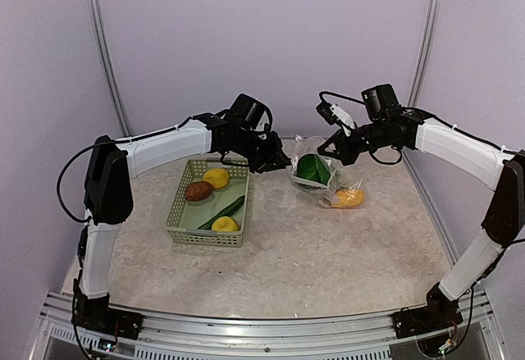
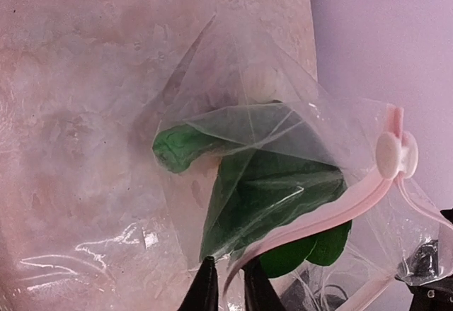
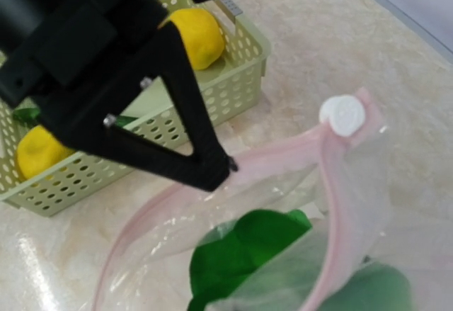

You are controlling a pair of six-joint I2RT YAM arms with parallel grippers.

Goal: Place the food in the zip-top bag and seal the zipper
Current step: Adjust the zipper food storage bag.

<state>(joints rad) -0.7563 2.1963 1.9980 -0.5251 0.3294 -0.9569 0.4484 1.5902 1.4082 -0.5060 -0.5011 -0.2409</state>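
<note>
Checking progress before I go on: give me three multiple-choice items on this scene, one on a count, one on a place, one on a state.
1. How many yellow lemons lie in the basket? A one; B two; C four.
2. Where is the green leafy piece? A in the basket; B under the basket; C inside the zip-top bag.
3. The zipper is: A open; B sealed; C torn off.
Answers: B, one lemon at each end of the basket; C, it shows through the clear plastic; A, its two strips stand apart.

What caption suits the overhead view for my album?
Left gripper and right gripper meet at the zip-top bag beside the basket of food.
</note>
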